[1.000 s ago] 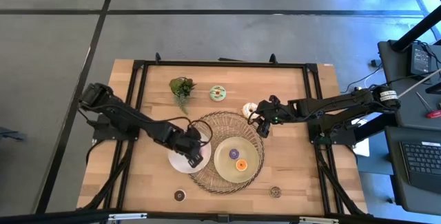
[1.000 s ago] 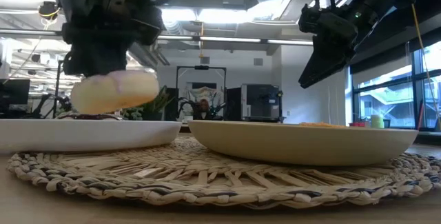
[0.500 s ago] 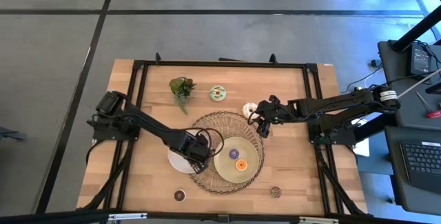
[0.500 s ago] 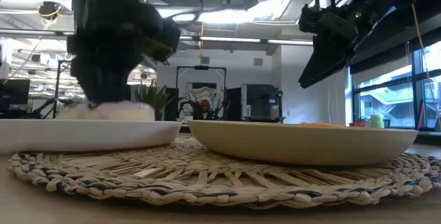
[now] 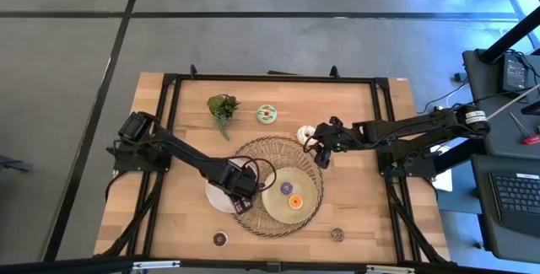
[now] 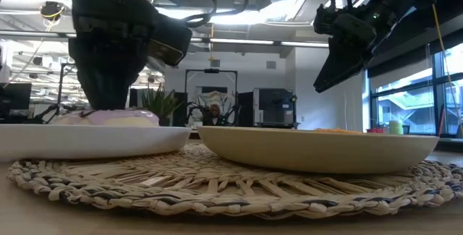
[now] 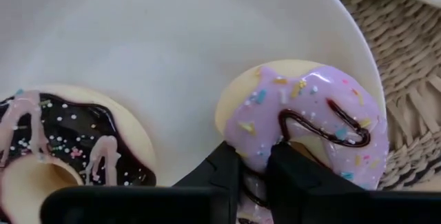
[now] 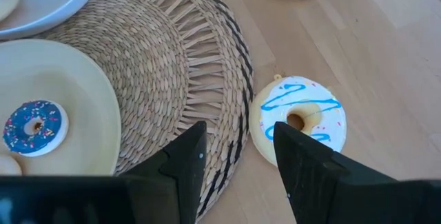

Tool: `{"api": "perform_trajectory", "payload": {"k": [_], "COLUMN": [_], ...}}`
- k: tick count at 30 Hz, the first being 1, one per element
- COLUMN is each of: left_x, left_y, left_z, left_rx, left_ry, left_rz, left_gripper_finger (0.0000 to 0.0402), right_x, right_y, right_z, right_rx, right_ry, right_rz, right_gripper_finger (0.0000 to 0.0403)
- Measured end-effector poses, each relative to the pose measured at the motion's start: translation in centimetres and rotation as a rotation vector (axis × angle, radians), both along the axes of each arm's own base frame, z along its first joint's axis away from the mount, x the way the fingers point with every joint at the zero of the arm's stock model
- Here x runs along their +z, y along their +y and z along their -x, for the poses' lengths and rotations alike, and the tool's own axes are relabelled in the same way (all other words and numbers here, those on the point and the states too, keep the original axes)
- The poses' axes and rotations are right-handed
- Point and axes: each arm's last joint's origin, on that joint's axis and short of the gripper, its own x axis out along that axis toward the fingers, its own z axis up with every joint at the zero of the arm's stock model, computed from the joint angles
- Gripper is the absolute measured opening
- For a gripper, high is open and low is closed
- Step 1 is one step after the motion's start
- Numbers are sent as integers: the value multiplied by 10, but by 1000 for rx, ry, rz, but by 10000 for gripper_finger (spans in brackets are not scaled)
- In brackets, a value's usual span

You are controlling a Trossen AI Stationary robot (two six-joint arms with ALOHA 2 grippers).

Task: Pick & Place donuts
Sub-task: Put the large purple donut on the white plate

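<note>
Left gripper [image 7: 253,176] has its fingers nearly closed, pinching the rim of the purple-iced donut [image 7: 310,131], which rests on the white plate [image 7: 172,58] beside a chocolate-iced donut [image 7: 62,148]; right gripper [image 8: 238,158] hovers spread open above the white blue-drizzled donut [image 8: 302,117], off that plate.

No legible text (none anywhere)

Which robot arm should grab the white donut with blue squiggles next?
The right one, probably. Its pincer is open and hovers above that donut on the wood, while the left pincer is busy with a purple donut.
</note>
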Motion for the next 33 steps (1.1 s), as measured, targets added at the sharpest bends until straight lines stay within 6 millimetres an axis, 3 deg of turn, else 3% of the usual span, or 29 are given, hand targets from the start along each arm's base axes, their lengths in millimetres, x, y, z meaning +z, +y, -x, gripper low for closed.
{"api": "perform_trajectory", "payload": {"k": [7,22,33], "left_x": [0,1,3], "left_y": [0,4,4], "left_z": [0,9,10], "left_rx": [16,74,92], "left_ry": [2,80,89], "left_rz": [3,-28,-22], "left_gripper_finger": [68,145,173], "right_x": [0,0,0], "right_y": [0,0,0], "right_z": [0,0,0], "right_rx": [0,0,0], "right_ry": [0,0,0], "right_rz": [0,0,0], "right_gripper_finger": [171,171,171]}}
